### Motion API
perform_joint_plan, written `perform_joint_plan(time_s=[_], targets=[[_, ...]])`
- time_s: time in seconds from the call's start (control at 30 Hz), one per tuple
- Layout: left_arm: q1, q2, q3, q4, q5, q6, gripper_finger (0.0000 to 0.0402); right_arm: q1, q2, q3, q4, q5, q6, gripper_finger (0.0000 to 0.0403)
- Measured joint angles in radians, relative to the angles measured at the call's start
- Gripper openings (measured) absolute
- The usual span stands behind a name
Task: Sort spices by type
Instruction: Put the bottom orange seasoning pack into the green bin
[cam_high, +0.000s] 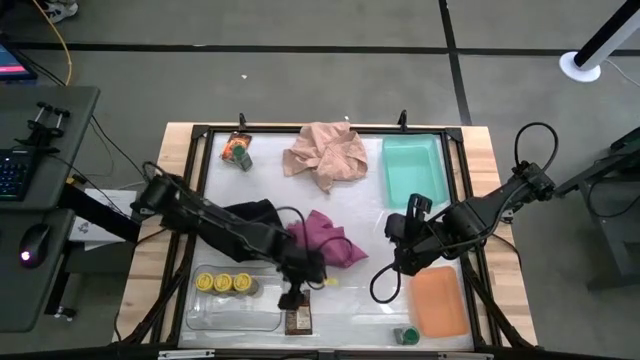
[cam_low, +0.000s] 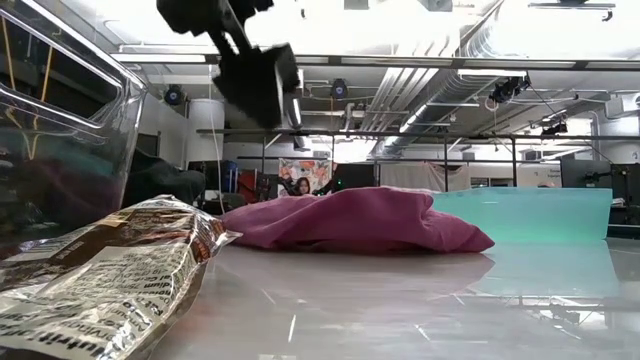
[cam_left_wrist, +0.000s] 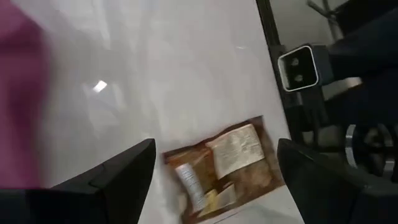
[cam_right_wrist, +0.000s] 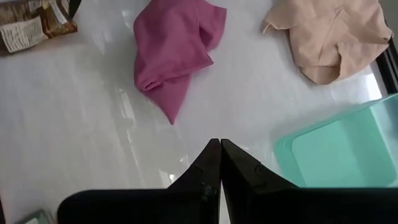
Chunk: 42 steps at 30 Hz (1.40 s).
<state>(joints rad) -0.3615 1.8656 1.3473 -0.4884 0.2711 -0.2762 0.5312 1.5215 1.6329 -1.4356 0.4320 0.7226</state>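
The left arm is stretched diagonally across the table toward its near edge, its wrist bent downward. The left gripper (cam_high: 292, 299) is held low with its fingers (cam_left_wrist: 121, 171) spread wide. The right arm is folded inward, and the right gripper (cam_right_wrist: 220, 163) is pressed closed.

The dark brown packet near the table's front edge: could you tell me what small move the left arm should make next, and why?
Probably close the jaws: the left gripper is down and open around the dark brown packet, which lies flat between its jaws, not yet touched.
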Motion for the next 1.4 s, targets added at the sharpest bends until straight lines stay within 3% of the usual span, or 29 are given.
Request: perform_joint_plan(time_s=[0.33,0.8,1.17,1.4], targets=[[0.004,0.109,0.022,-0.031,-0.025,-0.218,0.0319,0.0,0.0,0.0,-0.001,0.0,-0.035,0.0],[-0.008,0.131,0.024,-0.139,-0.013,-0.227,0.0303,0.0,0.0,0.0,-0.001,0.012,-0.05,0.0],[-0.025,0.165,0.024,-0.138,-0.009,-0.176,0.0177,0.0,0.0,0.0,0.001,0.024,-0.023,0.0],[-0.003,0.118,0.022,-0.145,-0.01,-0.107,0.002,0.0,0.0,0.0,0.002,0.029,-0.023,0.0]])
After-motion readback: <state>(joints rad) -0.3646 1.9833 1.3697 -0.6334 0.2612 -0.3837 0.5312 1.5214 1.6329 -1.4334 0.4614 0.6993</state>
